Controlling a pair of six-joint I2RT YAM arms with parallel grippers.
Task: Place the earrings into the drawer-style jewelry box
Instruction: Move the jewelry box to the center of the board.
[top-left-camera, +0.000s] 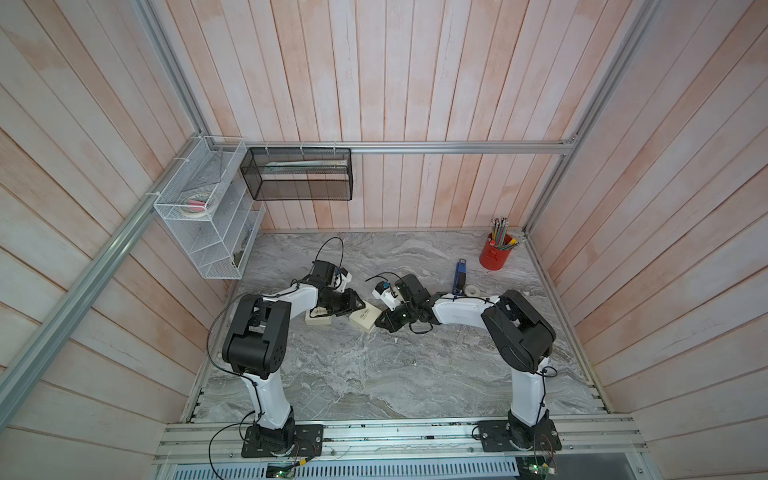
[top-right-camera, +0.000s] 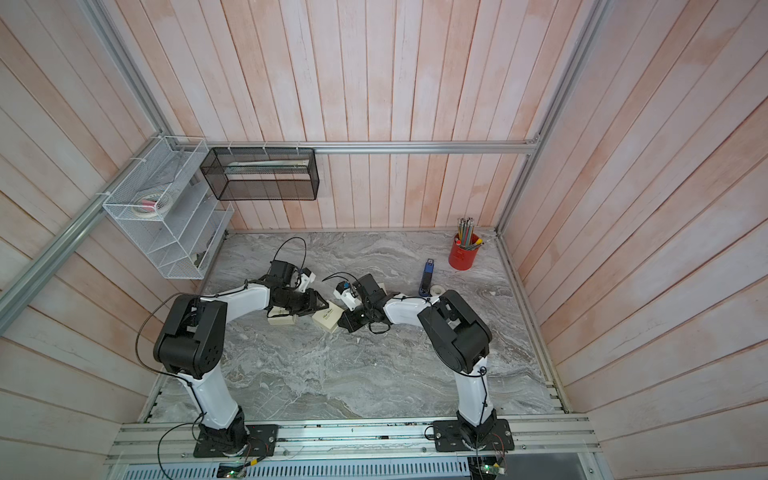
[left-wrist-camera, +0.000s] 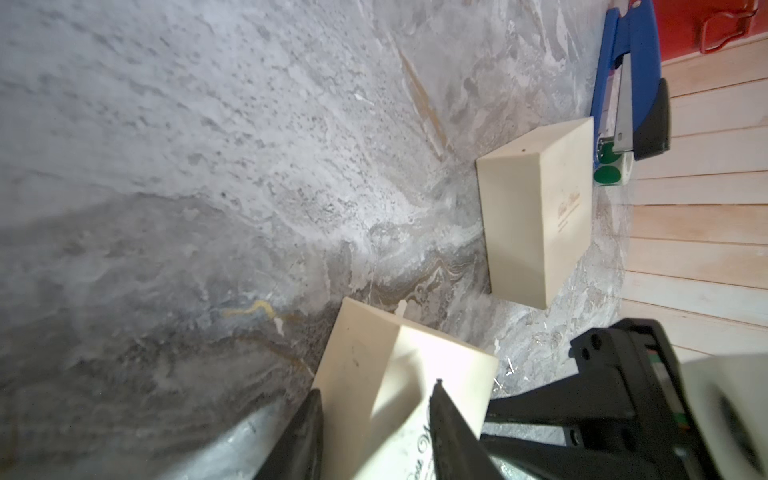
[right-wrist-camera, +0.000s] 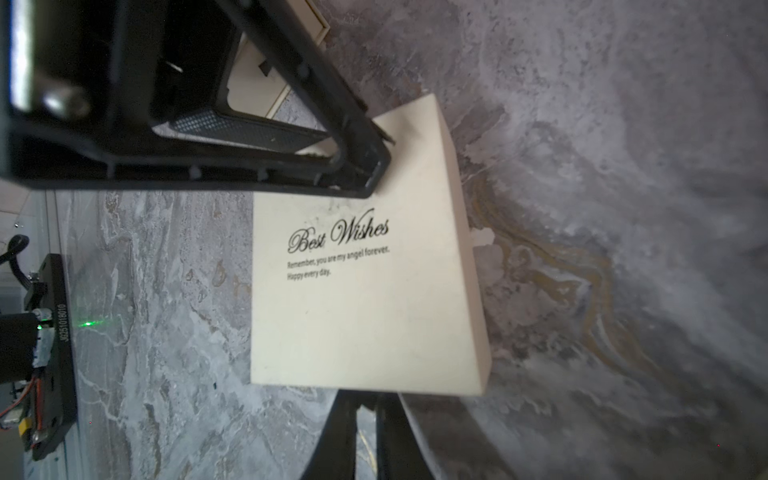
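Observation:
A cream drawer-style jewelry box (top-left-camera: 365, 321) (top-right-camera: 328, 318) printed "Best Wishes" (right-wrist-camera: 365, 299) lies mid-table between both arms. My left gripper (top-left-camera: 358, 302) (left-wrist-camera: 376, 388) is shut on one end of it: one finger (left-wrist-camera: 449, 419) lies over the printed top, the other beside a side face. My right gripper (top-left-camera: 380, 323) (right-wrist-camera: 368, 399) is shut at the opposite edge, and the box rim hides its tips. A small pale tab (right-wrist-camera: 482, 239) sticks out of one side. The earrings are out of view.
A second cream box (top-left-camera: 318, 319) (right-wrist-camera: 257, 79) lies under my left wrist. The left wrist view shows another (left-wrist-camera: 536, 224) by the blue stapler (top-left-camera: 459, 277) and tape roll (top-left-camera: 471, 291). A red pencil cup (top-left-camera: 496, 253) stands back right. Wire shelves (top-left-camera: 208, 216) hang on the left wall.

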